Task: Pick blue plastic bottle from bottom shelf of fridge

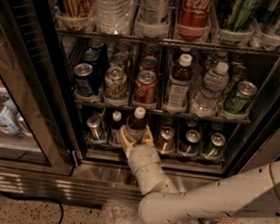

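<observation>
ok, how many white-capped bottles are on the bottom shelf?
2. The blue plastic bottle is gripped by the end effector at the front of the bottom shelf, left of centre; a second bottle stands just left of it. Others may be hidden behind.

Dim, warm-toned light falls on the fridge (46,80) from the front. The can tops (114,73) and white caps (185,59) at mid-frame are picked out by small highlights. The rear of the racks is lost in shadow. Faint reflections are seen on the glass door (8,111) at the left edge, and streaked glare on the steel base (37,184) along the bottom. The pale gripper (136,136), clasped around the blue plastic bottle (137,123) at lower centre, is lit most brightly, along with the arm (211,197).
</observation>
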`<action>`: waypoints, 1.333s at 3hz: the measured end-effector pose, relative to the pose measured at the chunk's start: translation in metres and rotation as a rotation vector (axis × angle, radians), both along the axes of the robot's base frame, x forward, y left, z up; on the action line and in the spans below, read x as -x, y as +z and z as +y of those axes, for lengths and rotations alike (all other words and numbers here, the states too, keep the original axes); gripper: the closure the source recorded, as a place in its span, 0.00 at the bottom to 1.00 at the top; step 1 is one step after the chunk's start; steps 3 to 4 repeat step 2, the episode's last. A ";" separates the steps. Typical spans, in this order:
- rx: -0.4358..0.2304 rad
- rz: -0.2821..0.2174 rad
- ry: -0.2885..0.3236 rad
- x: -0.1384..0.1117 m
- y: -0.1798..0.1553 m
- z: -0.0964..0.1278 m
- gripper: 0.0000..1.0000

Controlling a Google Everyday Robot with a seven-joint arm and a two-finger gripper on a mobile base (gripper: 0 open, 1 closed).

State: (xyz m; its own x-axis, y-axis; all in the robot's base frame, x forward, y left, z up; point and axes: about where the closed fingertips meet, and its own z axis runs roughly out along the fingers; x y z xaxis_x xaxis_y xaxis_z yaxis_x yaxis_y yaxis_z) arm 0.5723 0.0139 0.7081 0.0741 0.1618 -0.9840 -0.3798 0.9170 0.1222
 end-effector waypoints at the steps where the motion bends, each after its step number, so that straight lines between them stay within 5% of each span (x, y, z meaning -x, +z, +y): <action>1: 0.000 0.000 0.000 0.000 -0.006 0.000 1.00; 4: 0.000 0.000 0.000 0.000 -0.006 0.000 1.00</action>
